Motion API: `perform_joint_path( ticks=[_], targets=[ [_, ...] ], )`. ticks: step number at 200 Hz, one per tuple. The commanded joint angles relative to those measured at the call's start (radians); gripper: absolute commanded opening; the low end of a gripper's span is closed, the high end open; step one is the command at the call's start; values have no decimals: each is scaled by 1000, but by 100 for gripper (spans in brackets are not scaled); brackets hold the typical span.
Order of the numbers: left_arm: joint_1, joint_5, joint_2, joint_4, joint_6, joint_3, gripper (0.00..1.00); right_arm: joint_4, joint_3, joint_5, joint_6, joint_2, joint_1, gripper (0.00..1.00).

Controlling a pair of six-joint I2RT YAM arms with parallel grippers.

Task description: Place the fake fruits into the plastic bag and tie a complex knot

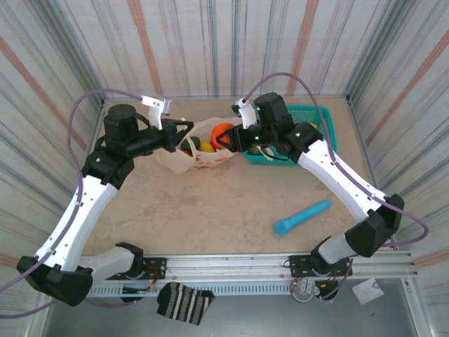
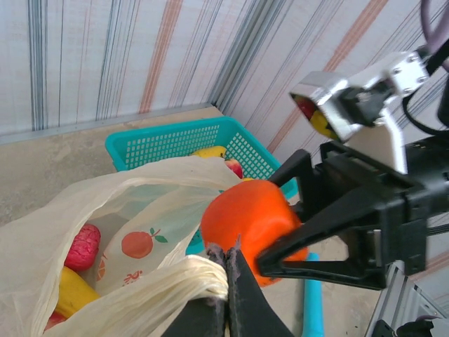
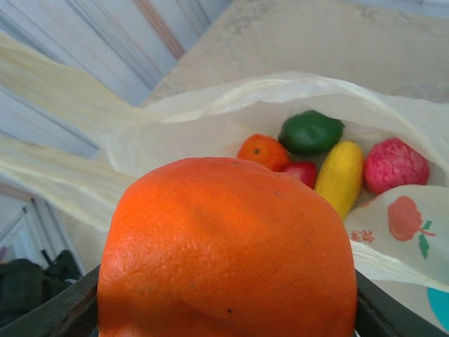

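Clamped in the right gripper [image 2: 266, 225], jaws half-spread, an orange [image 2: 242, 214] above the bag [image 2: 77, 210] — in the closed left gripper [image 2: 228, 263], its handle [image 2: 172, 281].

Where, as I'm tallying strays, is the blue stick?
In the top view the blue stick lies on the table, right of centre, beside the right arm.

Orange [image 3: 228, 253]: we find its base cut off, most of both right fingers [image 3: 396, 321] hidden behind it. Basket [image 2: 175, 137] fruits [image 2: 210, 150]: partly behind bag [image 2: 84, 203].
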Motion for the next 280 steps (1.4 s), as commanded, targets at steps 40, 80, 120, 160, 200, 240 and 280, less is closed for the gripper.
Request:
perform_joint_path(
  ticks=[40, 80, 120, 160, 200, 240, 280],
  targets=[
    [7, 16, -43, 27, -16, -16, 0, -3, 92, 199, -21, 199, 19, 59],
    [7, 3, -42, 22, -11, -13, 0, -58, 280, 372, -22, 388, 90, 61],
    [6, -21, -36, 22, -5, -21, 0, -72, 461, 325, 40, 561, 93, 63],
    [10, -89, -23, 6, -5, -26, 0, -111, 552, 304, 80, 664, 103, 80],
    [25, -104, -16, -4, -15, -18, 0, -108, 536, 300, 70, 618, 97, 81],
    [35, -97, -10, -5, -19, -16, 0, -84, 496, 252, 69, 484, 68, 63],
    [38, -92, -12, -9, -21, -17, 0, -24, 367, 277, 84, 261, 39, 45]
  ],
)
